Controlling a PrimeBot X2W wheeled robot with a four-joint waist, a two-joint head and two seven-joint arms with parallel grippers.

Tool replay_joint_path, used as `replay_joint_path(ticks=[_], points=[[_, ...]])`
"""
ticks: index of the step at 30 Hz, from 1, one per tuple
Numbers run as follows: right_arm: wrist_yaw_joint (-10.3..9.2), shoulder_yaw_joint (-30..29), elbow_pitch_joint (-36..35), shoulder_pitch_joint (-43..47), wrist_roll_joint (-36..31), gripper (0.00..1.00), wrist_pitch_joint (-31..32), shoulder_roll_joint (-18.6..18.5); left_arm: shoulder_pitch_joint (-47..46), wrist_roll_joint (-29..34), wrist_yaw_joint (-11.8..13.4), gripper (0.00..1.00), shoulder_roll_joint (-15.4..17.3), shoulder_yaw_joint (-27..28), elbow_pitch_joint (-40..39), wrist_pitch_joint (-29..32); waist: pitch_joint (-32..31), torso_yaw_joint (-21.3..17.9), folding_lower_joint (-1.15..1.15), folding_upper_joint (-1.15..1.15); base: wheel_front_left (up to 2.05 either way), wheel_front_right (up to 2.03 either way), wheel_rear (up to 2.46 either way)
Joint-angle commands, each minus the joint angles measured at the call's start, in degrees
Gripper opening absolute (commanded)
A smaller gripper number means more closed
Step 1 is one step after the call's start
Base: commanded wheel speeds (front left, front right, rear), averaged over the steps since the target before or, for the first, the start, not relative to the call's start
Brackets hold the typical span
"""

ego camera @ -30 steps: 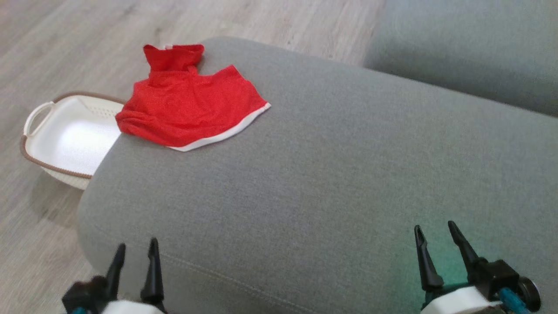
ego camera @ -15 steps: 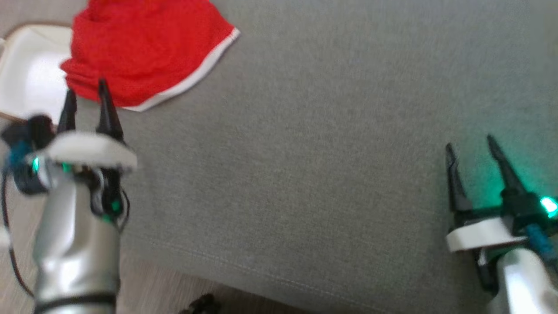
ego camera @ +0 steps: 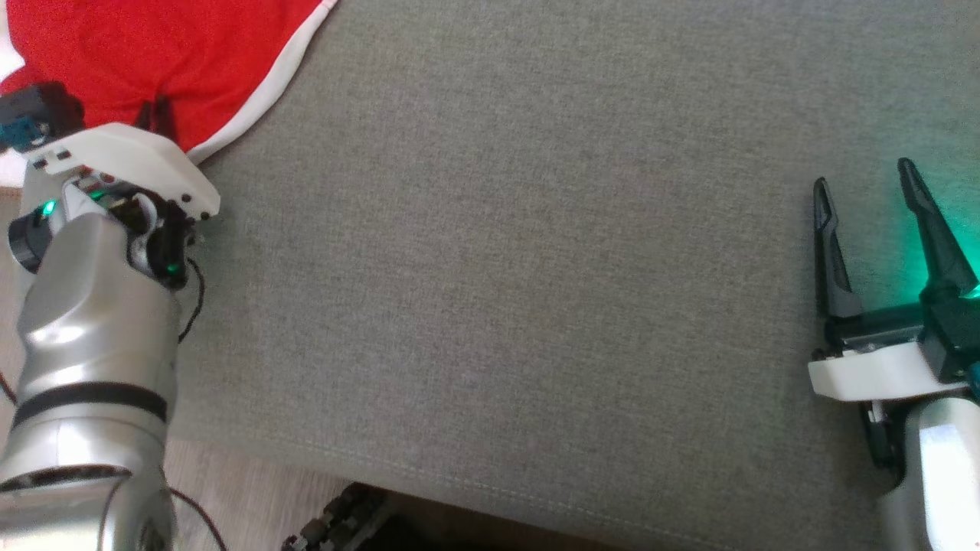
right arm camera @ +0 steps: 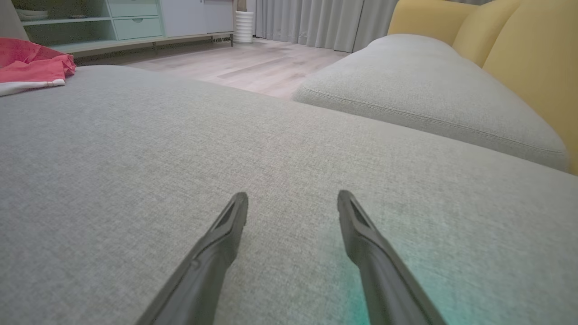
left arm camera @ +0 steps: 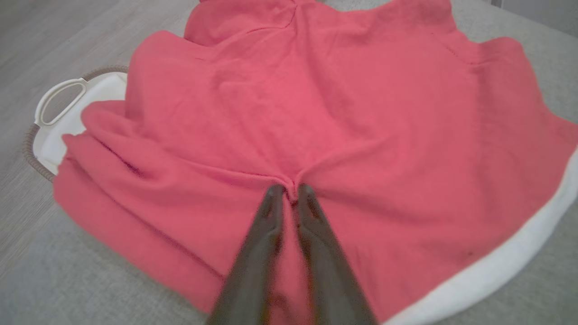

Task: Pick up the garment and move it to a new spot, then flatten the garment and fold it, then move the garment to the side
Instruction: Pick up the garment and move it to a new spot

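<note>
Garment point(left arm camera: 316, 113) fold is gripped by left hand point(left arm camera: 289, 192) at left end of cushion point(ego camera: 536, 268); right hand point(ego camera: 864, 174) is seen open, well apart.

Right wrist view: grey sofa cushion point(right arm camera: 135, 149) below, second cushion point(right arm camera: 429, 90) at 2 o'clock before yellow backrests point(right arm camera: 528, 54). Pale wood floor point(right arm camera: 253, 63) at 12, grey curtains point(right arm camera: 316, 20) behind, mint cabinet point(right arm camera: 113, 22) at 11.

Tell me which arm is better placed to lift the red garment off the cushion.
Left. The left gripper is closed on a fold of the red garment, while the right gripper hangs open over bare cushion, well away from the cloth.
</note>
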Motion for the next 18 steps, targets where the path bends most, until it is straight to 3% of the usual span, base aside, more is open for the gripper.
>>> replay_joint_path(ticks=[1,11,15,18], points=[[-0.05,0.4,1.3,0.8,0.3,1.00,0.6,-0.2,-0.2,0.2,-0.7,0.00,3.6,0.5,0.5,0.9,-1.2,-0.5,-0.01,0.00,0.00,0.00,0.00],[-0.05,0.3,6.5,2.2,2.0,1.00,-2.2,2.7,-3.1,-0.1,-4.3,0.00,4.9,-3.6,-1.9,-1.2,-9.6,-1.7,-0.01,0.00,0.00,0.00,0.00],[-0.05,0.7,9.3,3.0,3.1,1.00,-3.3,3.4,-1.7,-2.5,-4.6,0.00,3.9,-8.3,-9.1,0.2,-13.8,-3.1,-0.01,0.00,0.00,0.00,0.00],[-0.05,1.3,11.2,3.6,4.9,1.00,-3.9,3.5,0.8,-5.7,-4.6,0.00,5.0,-12.5,-17.8,3.1,-16.9,-4.7,-0.01,0.00,0.00,0.00,0.00]])
